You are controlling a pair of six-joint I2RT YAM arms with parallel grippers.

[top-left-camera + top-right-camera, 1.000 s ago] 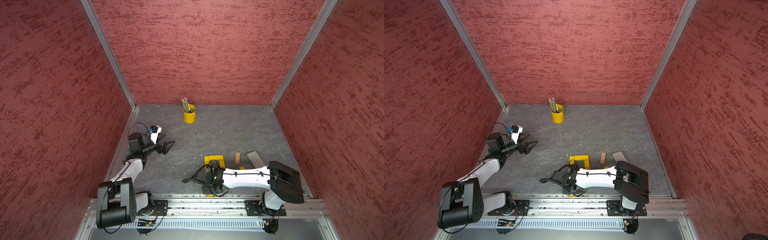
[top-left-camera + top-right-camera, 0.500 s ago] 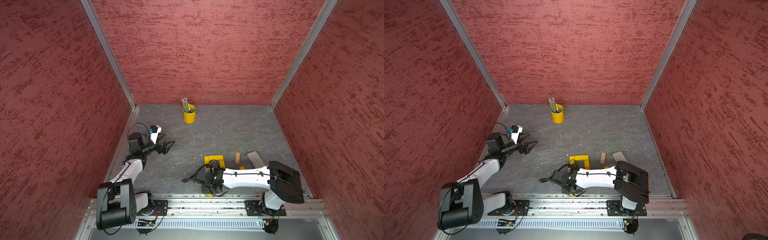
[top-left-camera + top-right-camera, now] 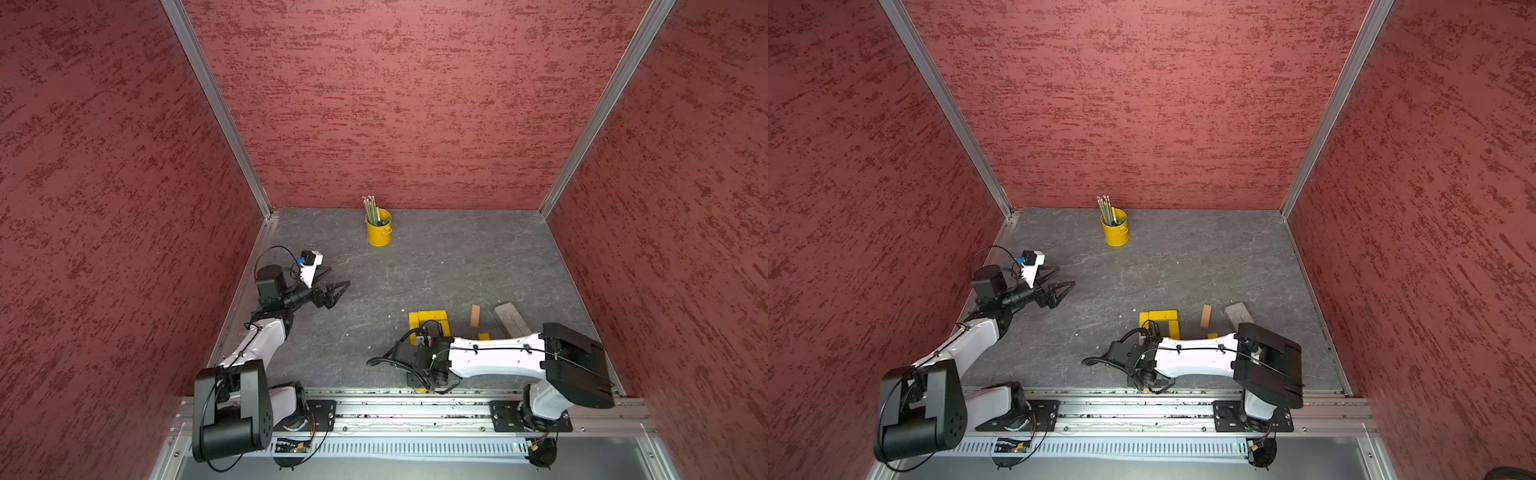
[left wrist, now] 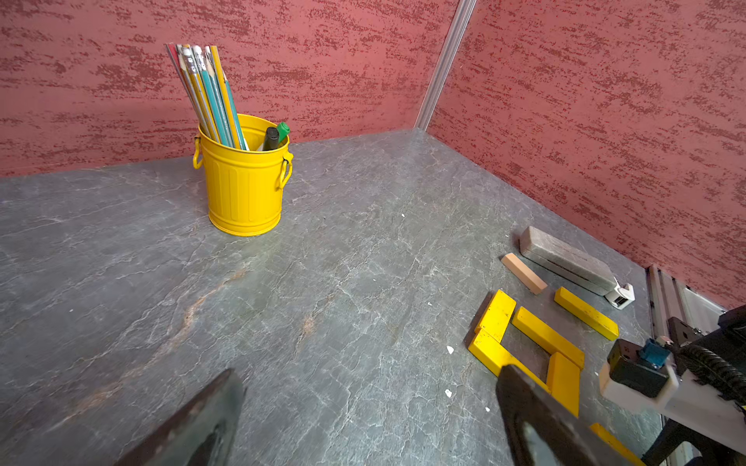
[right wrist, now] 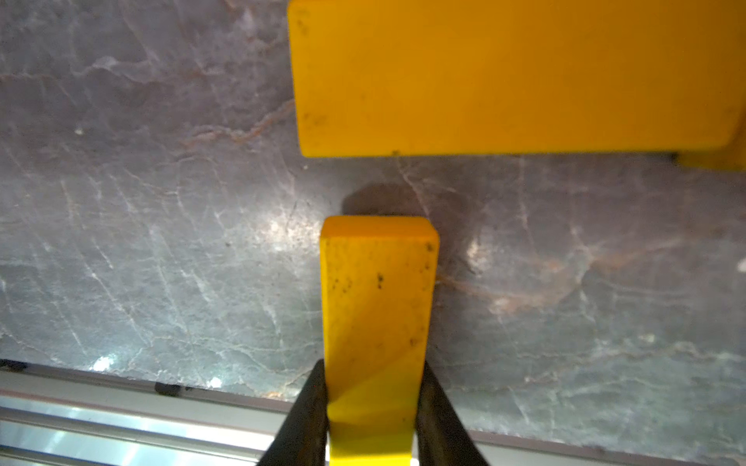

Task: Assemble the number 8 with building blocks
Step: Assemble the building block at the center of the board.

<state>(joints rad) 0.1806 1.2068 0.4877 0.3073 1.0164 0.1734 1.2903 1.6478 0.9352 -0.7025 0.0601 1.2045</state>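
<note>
Risk: the yellow plank (image 5: 377, 290) I hold hangs just short of the laid plank (image 5: 512, 76). Lowered skewed, it could knock the half-built number 8 (image 3: 432, 315) out of square. My right gripper (image 5: 371, 365) pinches the plank's end, forearm low along the near edge. My left gripper (image 3: 340, 276) gapes empty at the left. The tan plank (image 3: 475, 316) lies right of it.

No text, label, brand, number or sign can be read in any view; any markings are too small or blurred to be made out.
</note>
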